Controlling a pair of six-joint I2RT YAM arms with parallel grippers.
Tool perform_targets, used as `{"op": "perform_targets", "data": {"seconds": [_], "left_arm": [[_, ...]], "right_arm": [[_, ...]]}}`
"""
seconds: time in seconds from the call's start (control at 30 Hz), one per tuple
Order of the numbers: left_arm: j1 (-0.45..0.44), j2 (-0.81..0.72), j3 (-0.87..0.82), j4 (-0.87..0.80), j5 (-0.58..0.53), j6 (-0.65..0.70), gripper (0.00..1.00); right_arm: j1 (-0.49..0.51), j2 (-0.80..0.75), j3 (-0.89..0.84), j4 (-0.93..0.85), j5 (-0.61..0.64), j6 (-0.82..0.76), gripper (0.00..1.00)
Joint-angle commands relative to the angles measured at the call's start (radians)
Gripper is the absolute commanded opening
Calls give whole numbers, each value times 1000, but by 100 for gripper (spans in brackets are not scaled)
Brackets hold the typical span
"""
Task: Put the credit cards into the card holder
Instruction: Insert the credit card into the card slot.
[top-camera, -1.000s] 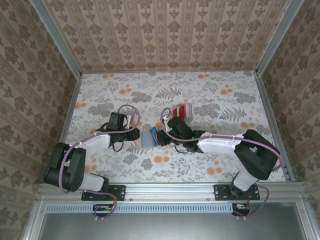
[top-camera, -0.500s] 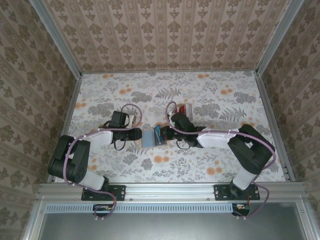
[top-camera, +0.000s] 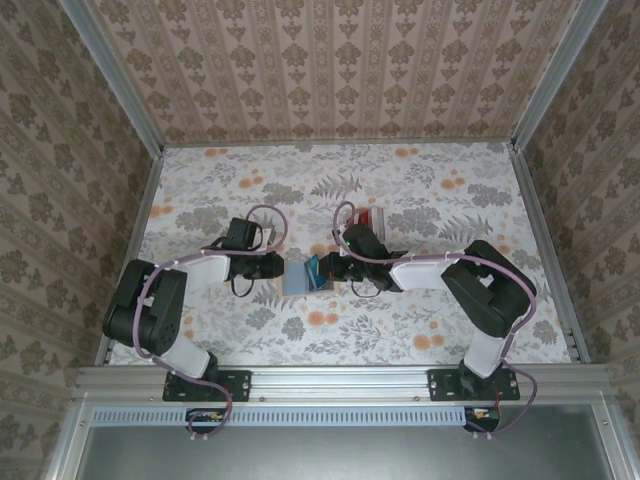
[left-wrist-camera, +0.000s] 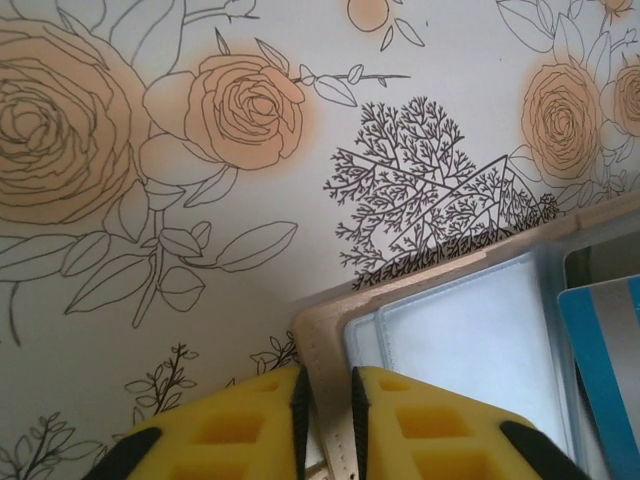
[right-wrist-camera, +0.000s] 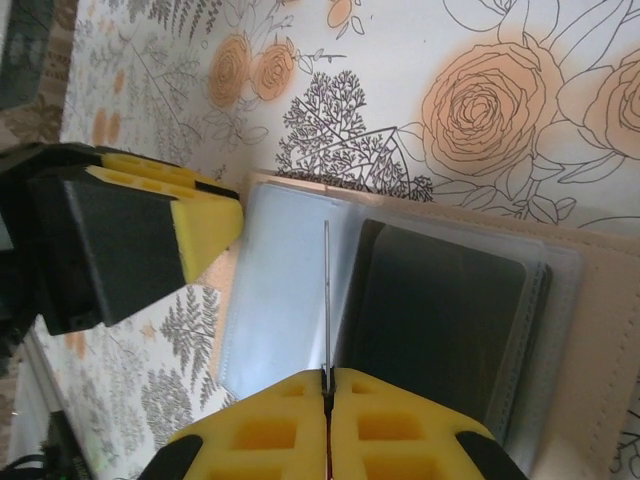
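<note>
The card holder (top-camera: 297, 275) lies open on the floral table, tan rim and blue-grey pockets up. My left gripper (left-wrist-camera: 327, 412) is at its left edge (left-wrist-camera: 322, 340), with the tan rim filling the narrow gap between the yellow pads. My right gripper (right-wrist-camera: 327, 378) is shut on a blue credit card (left-wrist-camera: 608, 372), seen edge-on in the right wrist view as a thin line (right-wrist-camera: 326, 290) over the pale left pocket (right-wrist-camera: 280, 300). A dark card (right-wrist-camera: 440, 320) sits in the holder's right pocket. Red credit cards (top-camera: 370, 220) lie behind the right gripper (top-camera: 330, 268).
Patterned walls and metal rails enclose the table on three sides. Open tabletop lies toward the back (top-camera: 330, 170) and along the front right (top-camera: 400, 335). Both arms reach inward and meet at the holder in the table's middle.
The left jaws have narrowed onto the holder's left rim. The right gripper has shifted a little left with the blue card, which now stands over the holder's pockets.
</note>
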Motion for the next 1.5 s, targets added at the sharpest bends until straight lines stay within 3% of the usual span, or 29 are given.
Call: {"op": "perform_targets", "data": {"seconds": [0.0, 0.3, 0.7, 1.03, 1.47], "left_arm": [[-8, 13, 19, -34, 20, 5, 15], [-10, 11, 2, 9, 71, -17, 6], [-16, 24, 6, 14, 81, -18, 2], [-16, 13, 6, 4, 64, -14, 0], [-15, 6, 5, 0, 63, -18, 0]], "right_arm": [[-23, 28, -31, 83, -39, 82, 9], [-50, 66, -28, 119, -93, 126, 9], [-52, 96, -44, 166, -113, 186, 10], [-47, 8, -142, 224, -23, 227, 9], [-41, -13, -190, 284, -3, 272, 9]]}}
